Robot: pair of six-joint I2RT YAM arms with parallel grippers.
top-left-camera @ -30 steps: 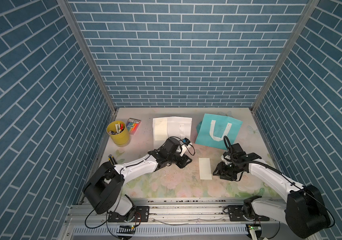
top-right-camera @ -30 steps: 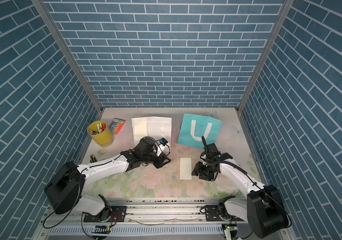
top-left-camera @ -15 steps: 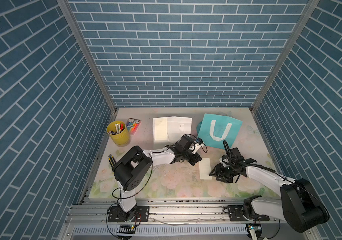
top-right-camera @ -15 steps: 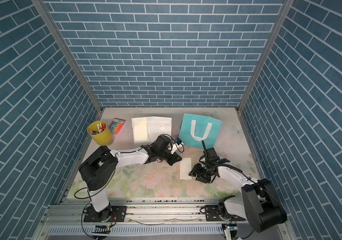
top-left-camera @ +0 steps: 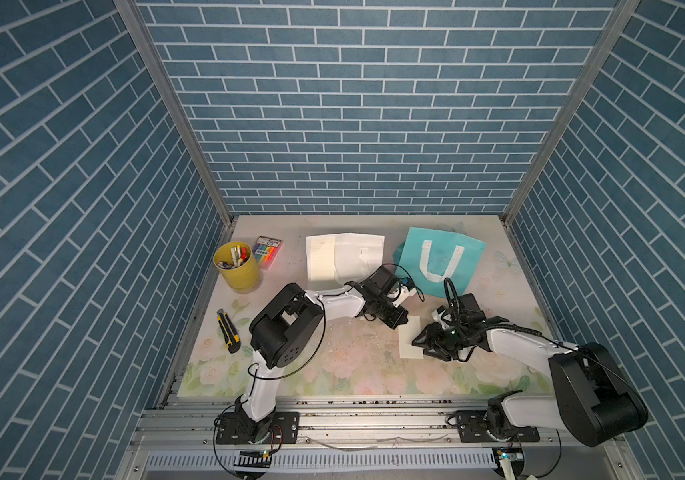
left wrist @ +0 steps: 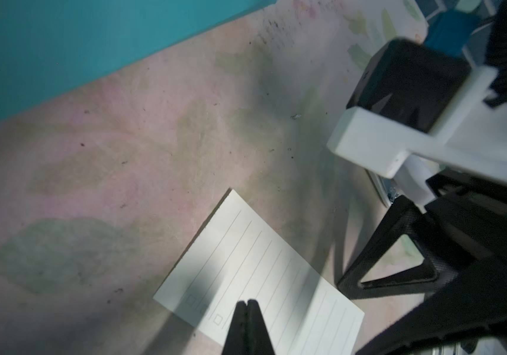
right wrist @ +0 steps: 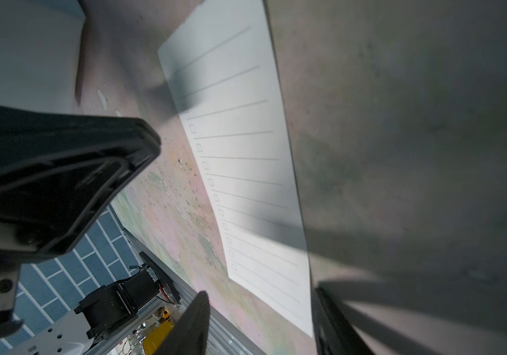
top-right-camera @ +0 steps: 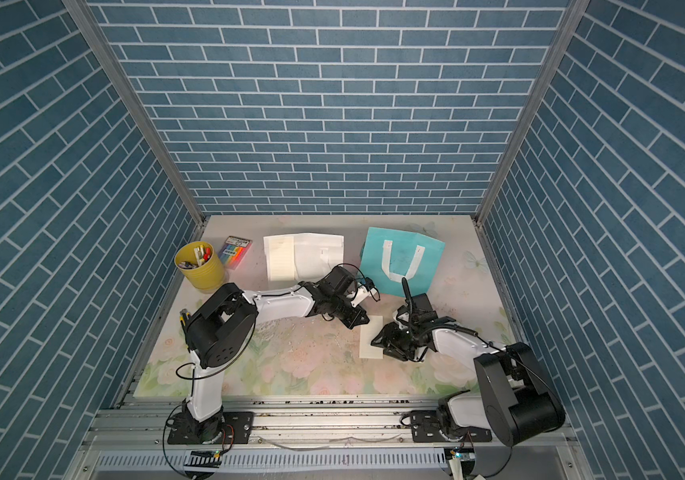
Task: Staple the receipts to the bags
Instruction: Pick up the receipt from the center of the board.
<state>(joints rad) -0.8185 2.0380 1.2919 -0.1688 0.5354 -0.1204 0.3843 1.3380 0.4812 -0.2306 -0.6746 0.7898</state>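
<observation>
Your teal bag (top-left-camera: 471, 253) and white bag (top-left-camera: 363, 253) lay flat at the back of the counter (top-left-camera: 332, 374), one lined cream receipt (top-left-camera: 320, 257) on the white bag, a loose receipt (top-left-camera: 409, 347) farther forward. Your left end effector (left wrist: 247, 305) was closed, tips over the loose receipt's end, grip unclear. The right end effector (top-left-camera: 421, 348) stood half open at its edge. Blue brick walls (top-left-camera: 353, 104) stood around.

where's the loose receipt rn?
In both top views the loose receipt lies flat on the mat mid-table, between the left gripper and right gripper, just in front of the teal bag.
</observation>
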